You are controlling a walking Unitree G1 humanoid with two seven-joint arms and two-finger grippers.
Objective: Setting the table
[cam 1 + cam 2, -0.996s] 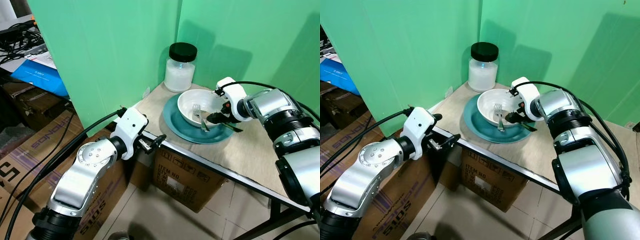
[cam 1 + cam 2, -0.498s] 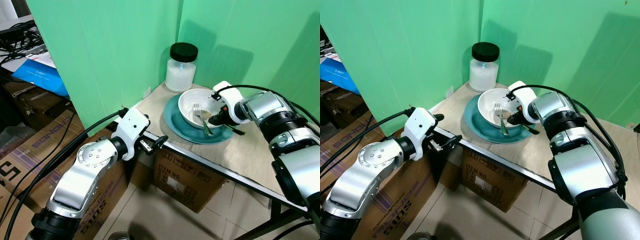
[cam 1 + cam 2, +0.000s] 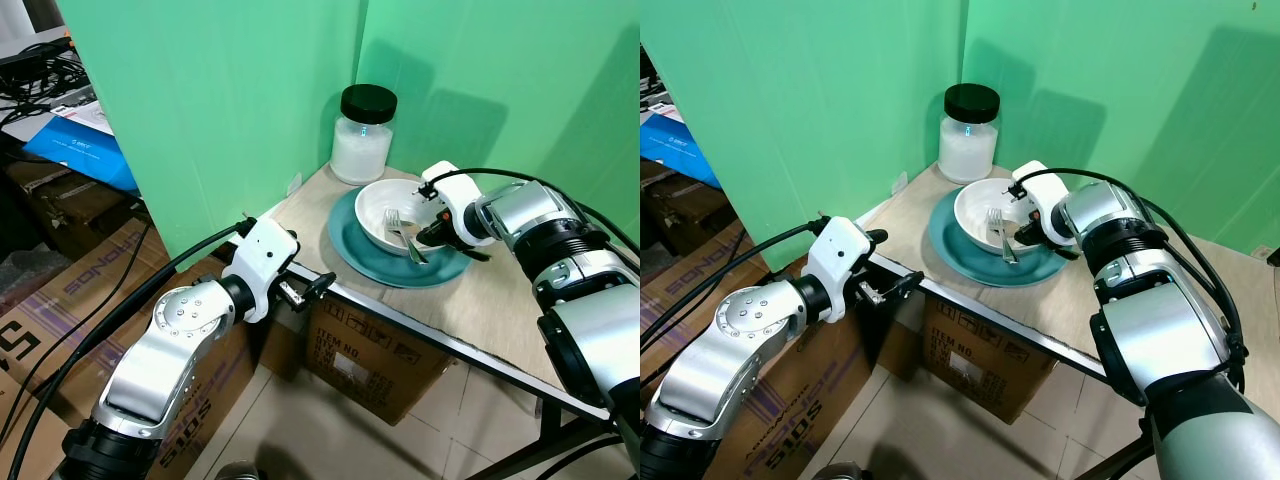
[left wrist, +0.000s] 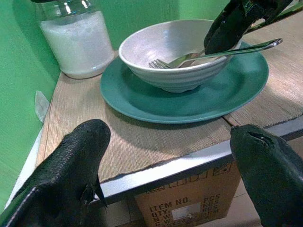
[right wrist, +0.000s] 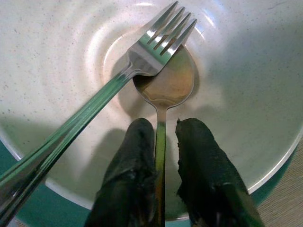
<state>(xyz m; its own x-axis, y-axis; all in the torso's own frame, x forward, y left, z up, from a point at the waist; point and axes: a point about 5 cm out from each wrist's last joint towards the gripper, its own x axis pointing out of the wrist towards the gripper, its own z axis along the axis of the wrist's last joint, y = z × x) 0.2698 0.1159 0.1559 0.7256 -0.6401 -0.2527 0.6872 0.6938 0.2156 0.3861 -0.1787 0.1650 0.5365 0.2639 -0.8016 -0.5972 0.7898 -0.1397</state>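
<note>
While the left end effector (image 4: 165, 175) hangs open just off the table's near edge, the right end effector (image 5: 158, 142) reaches into the white bowl (image 3: 392, 215) on the teal plate (image 3: 370, 258) near the table's far corner, its fingers open around the spoon's handle. Thin, stiff, slick metal, the spoon seems light but apt to twist, so mid-handle looks the safest hold. A fork (image 5: 94, 106) leans across it, and the ceramic bowl could chip if knocked.

The fork (image 5: 118, 80) and spoon (image 5: 165, 82) are polished, mirror-bright metal. The bowl (image 4: 168, 45) is glossy speckled white ceramic with ridged sides; the plate (image 4: 189, 101) is smooth teal glaze. The counter (image 4: 137, 142) is matt, fine-grained wood with a metal edge. The jar (image 3: 361, 140) is clear glass.
</note>
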